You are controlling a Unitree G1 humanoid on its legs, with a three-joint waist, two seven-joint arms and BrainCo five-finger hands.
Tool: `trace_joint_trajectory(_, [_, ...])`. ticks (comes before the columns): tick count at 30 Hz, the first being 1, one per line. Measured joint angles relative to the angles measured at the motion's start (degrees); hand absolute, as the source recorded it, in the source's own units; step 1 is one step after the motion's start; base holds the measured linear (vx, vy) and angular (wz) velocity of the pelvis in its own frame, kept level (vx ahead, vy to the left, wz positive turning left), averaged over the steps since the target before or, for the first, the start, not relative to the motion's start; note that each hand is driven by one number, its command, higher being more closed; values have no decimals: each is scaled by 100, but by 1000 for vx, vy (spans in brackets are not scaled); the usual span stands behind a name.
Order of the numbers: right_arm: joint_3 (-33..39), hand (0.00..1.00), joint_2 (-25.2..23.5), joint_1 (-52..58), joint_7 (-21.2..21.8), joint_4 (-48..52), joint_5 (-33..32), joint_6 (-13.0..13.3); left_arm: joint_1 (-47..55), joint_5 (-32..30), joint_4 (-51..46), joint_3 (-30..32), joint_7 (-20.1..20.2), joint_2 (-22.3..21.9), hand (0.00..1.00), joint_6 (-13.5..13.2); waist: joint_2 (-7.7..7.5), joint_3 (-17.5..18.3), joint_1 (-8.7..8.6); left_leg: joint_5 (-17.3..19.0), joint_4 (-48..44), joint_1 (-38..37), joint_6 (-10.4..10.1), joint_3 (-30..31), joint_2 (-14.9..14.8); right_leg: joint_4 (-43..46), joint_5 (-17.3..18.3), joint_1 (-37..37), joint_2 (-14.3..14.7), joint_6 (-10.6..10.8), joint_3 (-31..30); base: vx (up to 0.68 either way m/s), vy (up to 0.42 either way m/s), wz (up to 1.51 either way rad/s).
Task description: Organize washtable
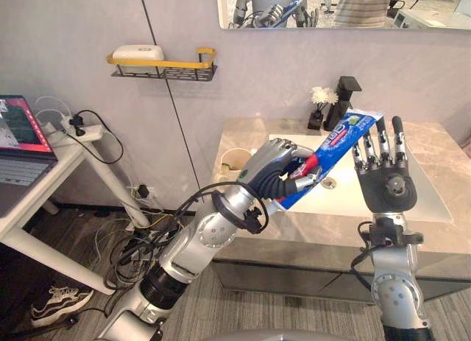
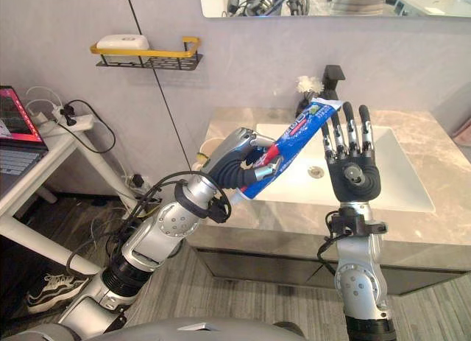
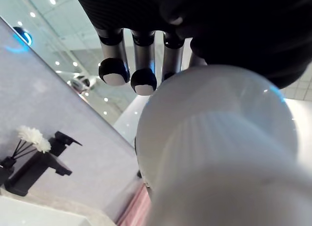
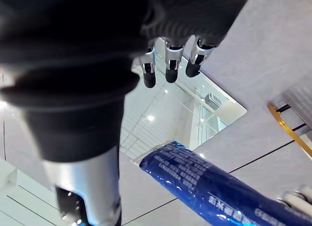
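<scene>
A blue, red and white toothpaste tube [image 1: 331,151] is held up over the sink [image 1: 346,186], slanting up to the right. My left hand [image 1: 276,166] is shut on its lower end; the white cap [image 3: 214,153] shows close in the left wrist view. My right hand [image 1: 384,168] stands upright and open just right of the tube's top end, fingers straight, palm toward the tube. The tube [image 4: 214,187] also shows past that hand in the right wrist view. I cannot tell whether the fingers touch it.
A black tap [image 1: 344,94] and a reed diffuser with white flowers [image 1: 320,105] stand behind the sink on the marble counter [image 1: 434,146]. A cup [image 1: 232,160] sits at the counter's left. A wall shelf [image 1: 163,65] holds a white soap box. A desk with a laptop [image 1: 18,142] stands left.
</scene>
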State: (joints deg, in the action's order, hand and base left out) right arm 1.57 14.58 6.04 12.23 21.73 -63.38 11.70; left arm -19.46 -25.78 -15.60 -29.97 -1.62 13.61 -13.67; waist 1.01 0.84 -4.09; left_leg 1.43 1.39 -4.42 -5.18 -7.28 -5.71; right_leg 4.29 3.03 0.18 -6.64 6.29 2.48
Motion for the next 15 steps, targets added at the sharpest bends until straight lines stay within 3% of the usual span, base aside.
trace_joint_trajectory(15, [-392,0,-170,-205,-114,-642,-85,4,-20,1,207,-400,-24,-30,100,6,-32,38,1,-128,132,4,11,75,22,-92,-58,29,-20,-9,102,-11,2,3])
